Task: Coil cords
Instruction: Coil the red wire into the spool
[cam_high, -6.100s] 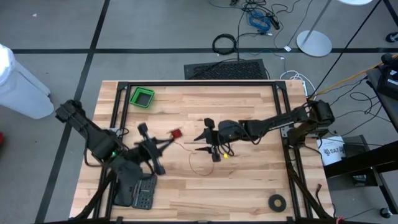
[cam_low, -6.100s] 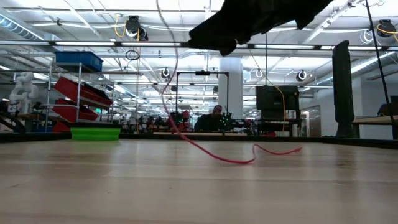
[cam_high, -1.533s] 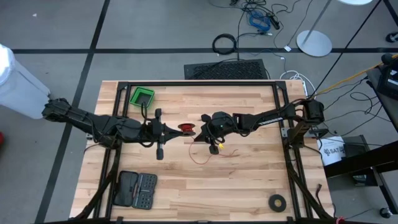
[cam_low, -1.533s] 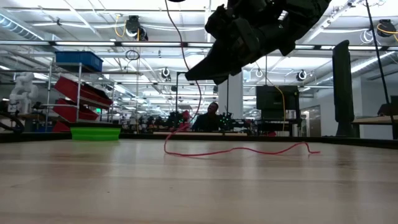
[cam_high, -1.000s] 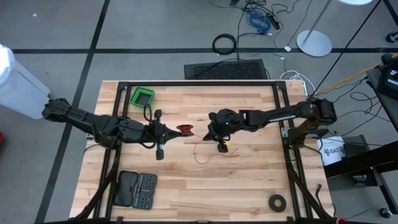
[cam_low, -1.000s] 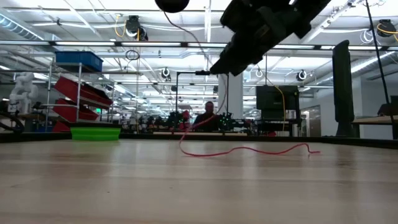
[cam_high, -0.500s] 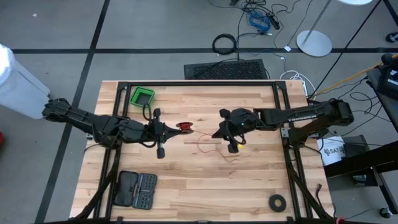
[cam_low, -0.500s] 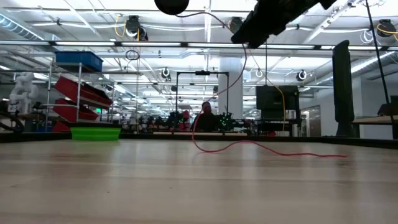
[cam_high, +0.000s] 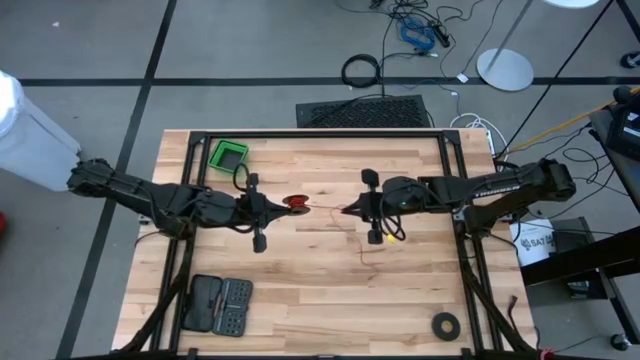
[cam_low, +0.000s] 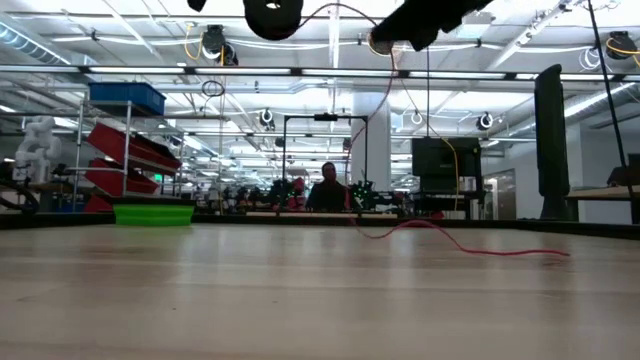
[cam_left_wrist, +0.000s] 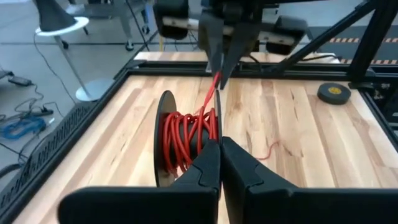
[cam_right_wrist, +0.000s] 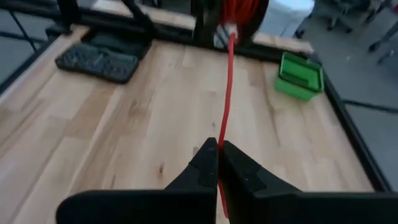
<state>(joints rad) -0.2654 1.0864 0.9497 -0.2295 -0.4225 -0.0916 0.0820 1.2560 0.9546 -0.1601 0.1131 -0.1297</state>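
Cord (cam_high: 318, 209) in red runs taut above the middle of the wooden table (cam_high: 400, 300), strung between my two grippers, and I see part of it already wound onto a black spool (cam_high: 294, 204) as a red bundle. My left gripper (cam_high: 278, 205) reaches in from nine o'clock and its fingers are pressed together on the rim of that spool, holding it on edge above the boards; in the left wrist view the spool (cam_left_wrist: 186, 140) sits right ahead of the pinched fingertips (cam_left_wrist: 208, 163), with the red turns wrapped between its dark flanges. My right gripper (cam_high: 347, 211) comes in from three o'clock, just past centre, and its fingers are clamped on the cord itself; the right wrist view shows the red line (cam_right_wrist: 226, 87) leaving the closed tips and running straight to the spool. Beyond the right gripper the loose remainder of the cord (cam_high: 367, 250) drops to the table and trails toward five o'clock. In the low view that slack (cam_low: 470, 243) lies on the boards. A green bin (cam_high: 228, 156) stands at eleven o'clock, a dark tool case (cam_high: 217, 304) at seven o'clock, and a black tape ring (cam_high: 446, 324) near the five o'clock corner.
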